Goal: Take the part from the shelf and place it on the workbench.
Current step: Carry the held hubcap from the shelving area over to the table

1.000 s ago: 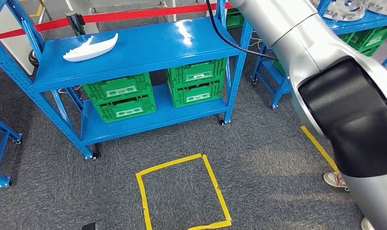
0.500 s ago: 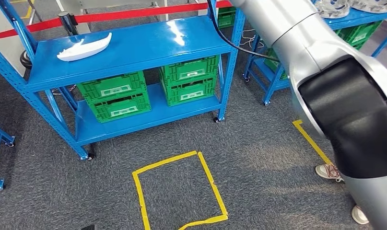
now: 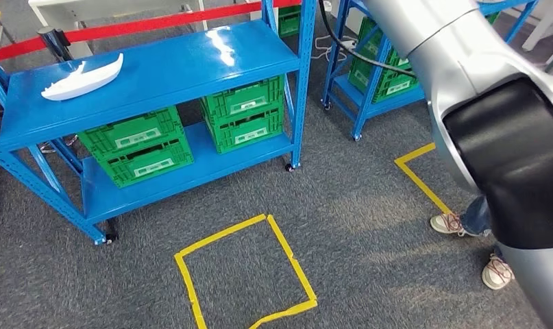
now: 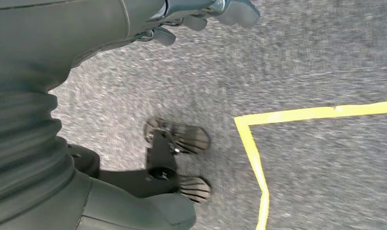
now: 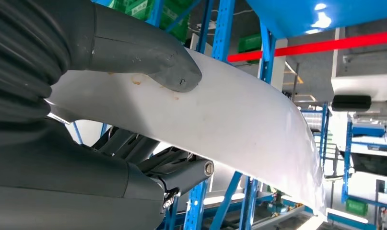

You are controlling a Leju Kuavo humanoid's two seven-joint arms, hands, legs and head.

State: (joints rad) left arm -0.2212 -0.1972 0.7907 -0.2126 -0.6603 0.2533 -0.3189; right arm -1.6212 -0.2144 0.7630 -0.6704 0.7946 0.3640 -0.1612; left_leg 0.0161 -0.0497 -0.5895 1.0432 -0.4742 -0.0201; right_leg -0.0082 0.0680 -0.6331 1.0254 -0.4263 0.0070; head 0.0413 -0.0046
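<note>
White curved plastic part clamped in right hand, thumb on top, darker fingers underneath, raised in front of blue metal racks. Left hand hanging over grey carpet near yellow tape line; finger state unclear. Second white moulded part lying on blue shelf top.

Right hand clamped on the white part, fingers mostly hidden beneath it, far end of the part inside the frame. Left hand cropped at the border, grasp impossible to judge. Person's legs mostly hidden behind the silver arm. Carpet streaked with motion blur.
</note>
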